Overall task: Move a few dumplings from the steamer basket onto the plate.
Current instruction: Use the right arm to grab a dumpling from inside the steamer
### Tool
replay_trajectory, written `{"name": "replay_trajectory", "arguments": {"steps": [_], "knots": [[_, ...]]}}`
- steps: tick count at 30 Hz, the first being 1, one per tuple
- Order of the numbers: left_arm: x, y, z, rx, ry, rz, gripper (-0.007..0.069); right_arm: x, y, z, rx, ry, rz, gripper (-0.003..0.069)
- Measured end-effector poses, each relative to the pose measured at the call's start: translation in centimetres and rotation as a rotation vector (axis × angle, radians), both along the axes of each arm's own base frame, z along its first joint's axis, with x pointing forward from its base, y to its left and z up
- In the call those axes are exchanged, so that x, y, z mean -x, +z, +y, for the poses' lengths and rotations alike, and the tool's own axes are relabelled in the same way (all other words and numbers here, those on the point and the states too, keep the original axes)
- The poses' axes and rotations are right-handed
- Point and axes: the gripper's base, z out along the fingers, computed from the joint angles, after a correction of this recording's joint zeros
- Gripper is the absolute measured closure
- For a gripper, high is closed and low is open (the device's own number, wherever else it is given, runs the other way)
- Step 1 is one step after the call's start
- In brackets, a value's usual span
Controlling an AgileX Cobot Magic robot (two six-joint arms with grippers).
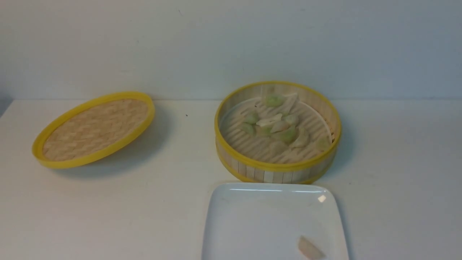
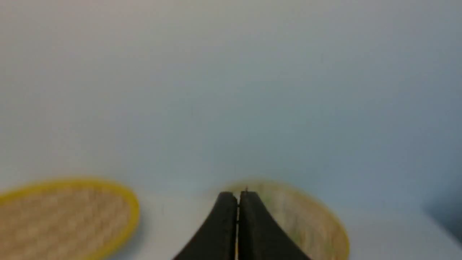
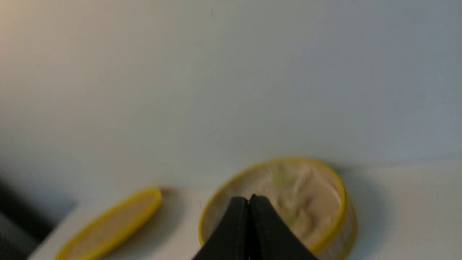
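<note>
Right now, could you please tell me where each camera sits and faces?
Front view: between the arms, facing forward at the steamer basket, lid and plate holding one dumpling; no robot parts.
Left wrist view: on the left arm, facing the back wall; the shut left gripper shows.
Right wrist view: on the right arm, facing likewise; the shut right gripper shows.
Shared: all three show basket and lid.

Both grippers are fully closed right now. The left gripper [image 2: 238, 196] has its two black fingers [image 2: 220, 224] pressed flat together, with just a hairline seam running down between them. Same deal on the right gripper [image 3: 249, 199], with black fingers [image 3: 269, 227] meeting tip to tip. Only the wrist cameras catch them, so I can't tell the arm pose.
</note>
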Motion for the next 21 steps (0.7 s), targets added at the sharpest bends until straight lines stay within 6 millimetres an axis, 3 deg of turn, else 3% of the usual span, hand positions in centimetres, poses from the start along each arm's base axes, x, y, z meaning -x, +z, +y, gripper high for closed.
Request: {"name": "replay_trajectory", "arguments": {"steps": [2, 3, 4, 5, 7, 9, 10, 13, 14, 17, 18, 21], "knots": [[-2.5, -0.9, -0.8, -0.054, -0.086, 0.255, 0.0631, -2.4, 0.6, 0.5, 0.053, 0.064, 0.158, 0.0673], [-2.5, -0.9, -0.8, -0.054, -0.086, 0.255, 0.0631, -2.7, 0.7, 0.5, 0.057, 0.070, 0.172, 0.0673], [-4.6, -2.6, -1.4, -0.112, -0.171, 0.496, 0.0631, -5.4, 1.1, 0.9, 0.086, 0.111, 0.289, 0.0671], [-5.0, -2.7, -1.4, -0.116, -0.173, 0.505, 0.0631, -5.7, 1.1, 0.9, 0.090, 0.115, 0.300, 0.0671], [-8.0, -6.0, -1.8, -0.197, -0.262, 0.752, 0.0631, -9.8, 1.1, 1.2, 0.118, 0.157, 0.418, 0.0667], [-8.8, -6.9, -1.8, -0.219, -0.289, 0.805, 0.0631, -11.4, 0.9, 1.3, 0.124, 0.169, 0.458, 0.0666], [-10.0, -8.1, -2.0, -0.239, -0.313, 0.856, 0.0631, -14.0, 0.3, 1.5, 0.130, 0.187, 0.529, 0.0664], [-11.2, -9.4, -2.7, -0.295, -0.348, 0.879, 0.0631, -18.3, -1.2, 2.3, 0.169, 0.221, 0.619, 0.0662], [-11.3, -9.4, -2.7, -0.297, -0.347, 0.879, 0.0631, -18.2, -1.2, 2.4, 0.174, 0.223, 0.619, 0.0661], [-11.7, -10.3, -4.4, -0.367, -0.407, 0.874, 0.0631, -22.3, -3.5, 4.9, 0.258, 0.264, 0.693, 0.0658], [-11.7, -10.4, -4.5, -0.370, -0.411, 0.874, 0.0631, -22.6, -3.6, 4.9, 0.256, 0.263, 0.698, 0.0658], [-11.8, -10.6, -5.8, -0.415, -0.444, 0.838, 0.0631, -26.4, -6.6, 7.7, 0.332, 0.271, 0.771, 0.0645]]}}
